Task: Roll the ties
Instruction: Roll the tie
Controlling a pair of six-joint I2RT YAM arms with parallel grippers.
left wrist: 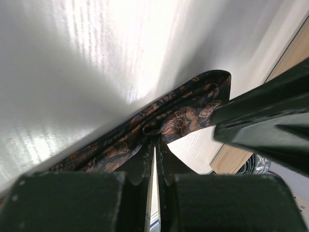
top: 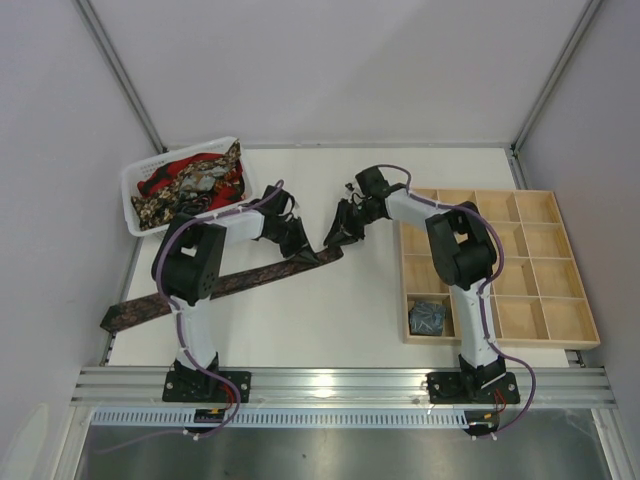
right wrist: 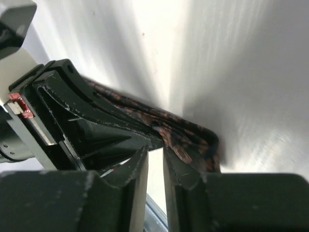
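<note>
Left of the wooden tray (top: pixel 540 240), on the white counter (top: pixel 400 170): one long dark tie (top: pixel 250 278), brown-maroon with a small orange pattern. Lies flat and aslant, running away from the tray as far as the counter's opposite edge. End nearest the tray doubled back on itself in a short fold, seen close up in the left wrist view (left wrist: pixel 178 116) and the right wrist view (right wrist: pixel 183 133).

Left fingers (top: pixel 298 243): on the side of the fold away from the tray, pressed nearly together (left wrist: pixel 150 145), with the tie's folded layers pinched between the tips.

Right fingers (top: pixel 337 232): on the tray side of the fold, facing the left pair. Tips slightly apart (right wrist: pixel 145 155), bare counter showing through the gap and no fabric in it. Just beside the fold; whether touching it, cannot tell.

Inside the tray, in the corner compartment nearest the arm bases and the dark tie: one coiled tie (top: pixel 428 317), grey-blue, a compact roll.

Well apart from the tray, beyond the dark tie at the counter's far corner: a white basket (top: pixel 130 210) holding loose ties (top: pixel 195 180), red and gold-black, heaped together.
</note>
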